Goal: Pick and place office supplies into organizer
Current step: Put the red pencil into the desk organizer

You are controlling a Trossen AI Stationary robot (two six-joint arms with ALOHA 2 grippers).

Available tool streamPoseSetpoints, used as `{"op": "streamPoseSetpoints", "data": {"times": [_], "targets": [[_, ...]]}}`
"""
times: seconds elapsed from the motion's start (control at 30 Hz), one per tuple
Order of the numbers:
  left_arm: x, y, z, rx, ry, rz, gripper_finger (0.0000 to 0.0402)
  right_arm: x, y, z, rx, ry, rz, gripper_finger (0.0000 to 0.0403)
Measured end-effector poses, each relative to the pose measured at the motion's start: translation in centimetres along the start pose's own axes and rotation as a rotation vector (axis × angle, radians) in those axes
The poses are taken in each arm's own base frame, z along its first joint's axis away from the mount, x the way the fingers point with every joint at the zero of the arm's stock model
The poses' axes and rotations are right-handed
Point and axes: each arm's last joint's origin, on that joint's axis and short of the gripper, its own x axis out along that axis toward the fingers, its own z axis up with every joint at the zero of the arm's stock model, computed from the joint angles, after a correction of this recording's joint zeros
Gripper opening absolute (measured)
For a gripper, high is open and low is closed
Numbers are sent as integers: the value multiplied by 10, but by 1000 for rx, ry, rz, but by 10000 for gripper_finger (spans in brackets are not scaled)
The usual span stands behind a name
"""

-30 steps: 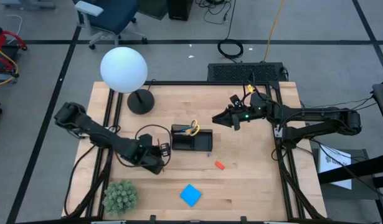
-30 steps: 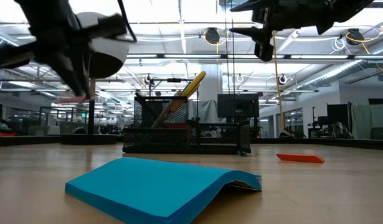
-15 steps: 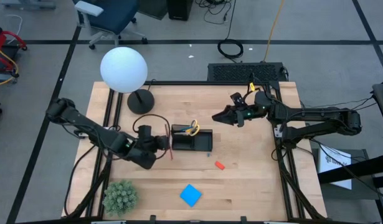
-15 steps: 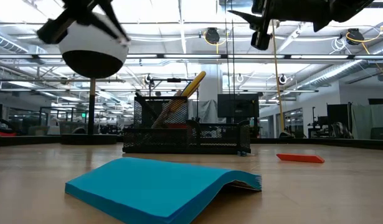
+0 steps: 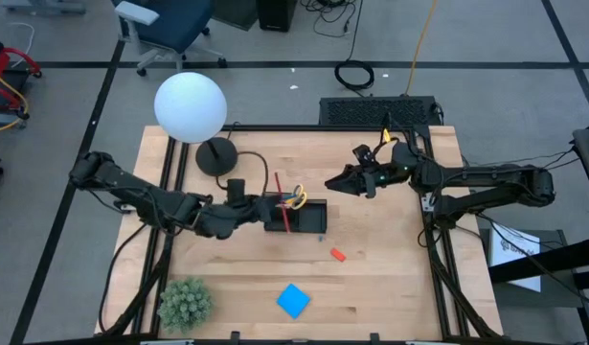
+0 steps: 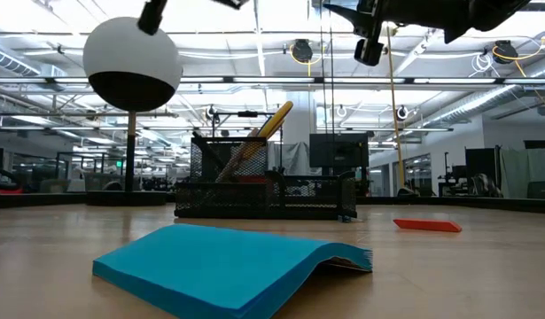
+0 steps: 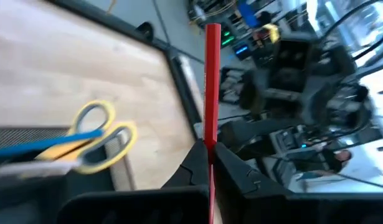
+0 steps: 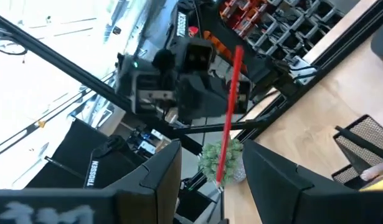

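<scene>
Red pen held over black mesh organizer on pale wood-plank table (image 5: 390, 287).

Round white globe lamp (image 5: 190, 106) at far left corner; spiky green plant (image 5: 185, 302) at near left. Rectangular wire-mesh organizer (image 5: 308, 218) mid-table, yellow-handled scissors (image 5: 295, 197) upright in its tall compartment. Flat blue square note pad (image 5: 293, 300) near front edge, small orange-red eraser (image 5: 338, 254) between pad and organizer. Left gripper (image 5: 275, 204) clamped on thin red pen (image 5: 282, 202) above organizer. Right gripper (image 5: 344, 182) hovering beside organizer, dark fingers partly apart, empty.
</scene>
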Motion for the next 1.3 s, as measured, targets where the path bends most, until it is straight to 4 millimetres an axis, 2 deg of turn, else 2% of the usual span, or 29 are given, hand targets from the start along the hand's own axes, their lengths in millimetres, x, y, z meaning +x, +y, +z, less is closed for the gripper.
{"op": "streamPoseSetpoints", "data": {"times": [0.27, 0.4, 0.7, 0.8, 1.3], "targets": [[14, -3, 15, 13, 6, -46, 1, 14, -7, -3, 40, -7, 39, 160], [17, -6, 19, 4, 23, -82, 1, 22, -7, 3, 30, -18, 47, 160], [23, -9, 18, 9, 25, -126, 0, 50, -5, 20, -36, -11, 37, 160], [24, -8, 17, 10, 26, -121, 0, 56, -11, 21, -27, 5, 2, 160], [23, -9, 17, 6, 44, -135, 0, 77, -16, 30, -59, 5, -3, 160]]}}
